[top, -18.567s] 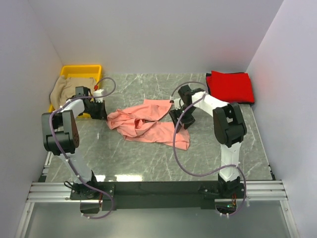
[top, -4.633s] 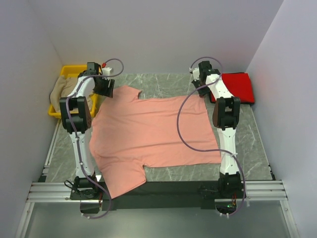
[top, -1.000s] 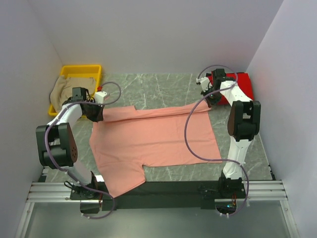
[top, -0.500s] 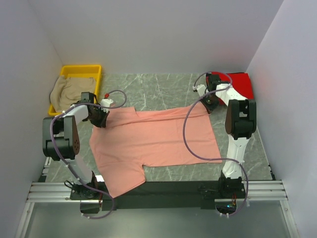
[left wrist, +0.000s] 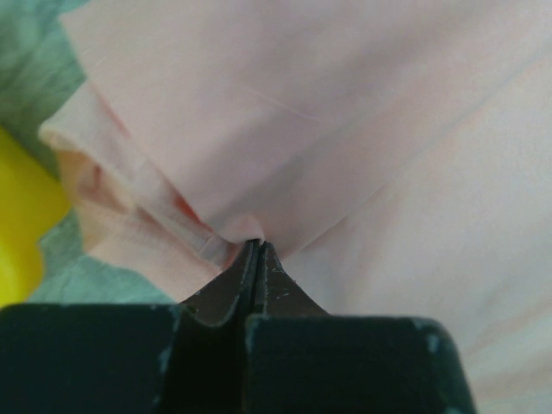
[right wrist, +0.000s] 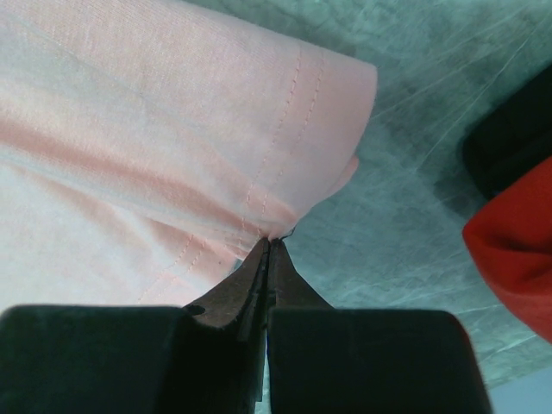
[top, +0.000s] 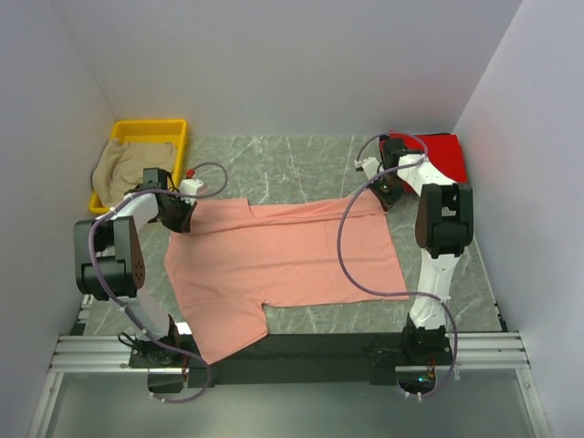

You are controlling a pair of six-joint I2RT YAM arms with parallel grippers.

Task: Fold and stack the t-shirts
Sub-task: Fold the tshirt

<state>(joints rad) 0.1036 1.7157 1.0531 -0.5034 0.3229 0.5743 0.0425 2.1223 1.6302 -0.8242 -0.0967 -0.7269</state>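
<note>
At the far left of the overhead view, a yellow bin (top: 151,130) sits at the edge of the green marbled surface (top: 301,160), and the beige-tan t-shirt (top: 126,166) is heaped inside it. Just right of the bin, the left claw (top: 176,217) is down on the far left corner of the salmon-pink t-shirt (top: 283,260). This shirt lies spread across the middle of the surface. Its far edge is doubled over in a narrow band, and one sleeve trails over the near edge. The right claw (top: 388,193) is on the shirt's far right corner. Behind the right claw, the bright red t-shirt (top: 443,157) lies folded in the far right corner.

From overhead the arms hide the fingertips. The left wrist camera shows them pressed tight together, clenched on a doubled layer of pink cloth beside a bunched seam, with yellow plastic at the frame's left edge. The right wrist camera shows that claw's tips likewise clamped on the stitched hem at the fold's corner. Red cloth shows at the right of this view, and bare surface separates it from the pink shirt.
</note>
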